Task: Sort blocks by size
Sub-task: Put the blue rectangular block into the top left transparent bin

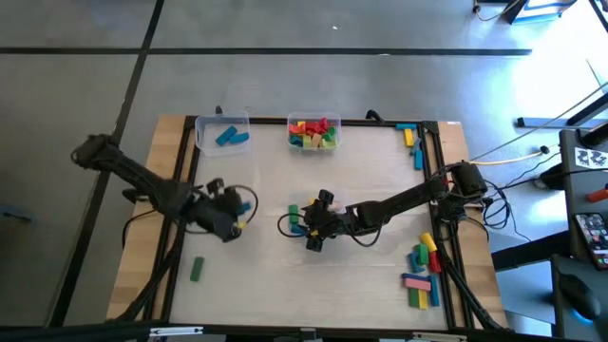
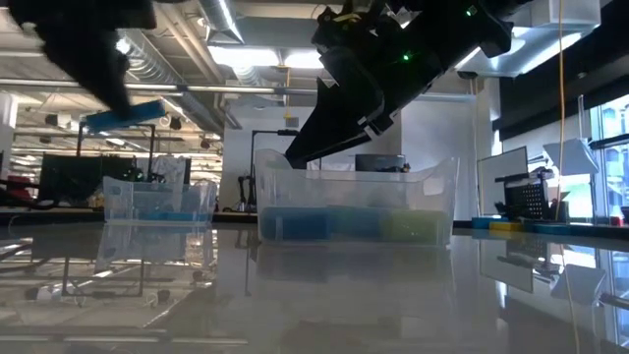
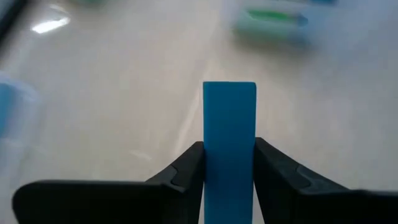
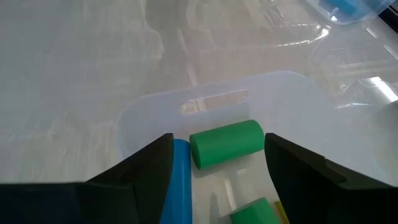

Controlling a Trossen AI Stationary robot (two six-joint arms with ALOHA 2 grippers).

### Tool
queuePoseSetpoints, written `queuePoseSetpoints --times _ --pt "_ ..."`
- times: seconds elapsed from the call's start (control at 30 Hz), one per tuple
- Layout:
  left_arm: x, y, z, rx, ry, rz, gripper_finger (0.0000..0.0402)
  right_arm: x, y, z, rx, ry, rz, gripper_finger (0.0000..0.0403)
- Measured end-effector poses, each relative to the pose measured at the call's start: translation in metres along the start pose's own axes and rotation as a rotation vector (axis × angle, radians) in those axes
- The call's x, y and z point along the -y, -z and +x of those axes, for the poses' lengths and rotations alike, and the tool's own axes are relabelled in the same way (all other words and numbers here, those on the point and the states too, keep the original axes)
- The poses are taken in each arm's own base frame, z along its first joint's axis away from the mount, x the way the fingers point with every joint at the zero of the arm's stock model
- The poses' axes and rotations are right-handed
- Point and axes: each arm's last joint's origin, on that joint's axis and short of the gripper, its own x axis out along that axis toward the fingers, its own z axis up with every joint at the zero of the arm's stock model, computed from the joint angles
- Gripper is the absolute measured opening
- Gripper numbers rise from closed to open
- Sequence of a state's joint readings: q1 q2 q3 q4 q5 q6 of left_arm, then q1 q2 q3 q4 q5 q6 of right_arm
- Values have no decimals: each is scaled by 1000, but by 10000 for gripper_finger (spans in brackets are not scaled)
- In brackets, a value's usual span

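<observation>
My left gripper [image 1: 237,211] is up over the table's left part, shut on a long blue block [image 3: 229,118], which the low view shows in the air [image 2: 123,116]. My right gripper [image 1: 316,228] stands open at mid-table over a low clear tub [image 2: 354,211]. The tub holds a green cylinder block [image 4: 227,143] and a blue block [image 4: 180,180], both seen between the right fingers; I cannot tell whether they touch anything. A lone green block [image 1: 198,269] lies flat near the left front. My left gripper pinches the blue block by its two long side faces [image 3: 229,163] between its two fingers [image 3: 186,167]. The fingers slant down and cross the block, which juts out past the fingertips. The block is lifted clear of the table.
Two clear tubs stand at the far edge: one with blue blocks [image 1: 221,134], one with red, yellow and green blocks [image 1: 313,133]. Loose blocks lie along the right edge [image 1: 423,266] and at the far right corner [image 1: 413,141]. A black frame [image 1: 439,190] borders the table.
</observation>
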State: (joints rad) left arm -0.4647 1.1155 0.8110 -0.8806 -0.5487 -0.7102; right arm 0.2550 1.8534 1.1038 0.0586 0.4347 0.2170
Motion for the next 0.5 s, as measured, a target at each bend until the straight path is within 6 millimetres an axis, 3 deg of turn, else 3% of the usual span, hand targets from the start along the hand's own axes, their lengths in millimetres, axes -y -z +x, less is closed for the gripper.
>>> queuePoseSetpoints --times 0.2,0.5 --pt "-32 -17 2 66 -116 -60 109 0 0 0 0 1 0 248" --pt "-82 -35 22 43 -341 -148 109 0 0 0 1 2 0 248"
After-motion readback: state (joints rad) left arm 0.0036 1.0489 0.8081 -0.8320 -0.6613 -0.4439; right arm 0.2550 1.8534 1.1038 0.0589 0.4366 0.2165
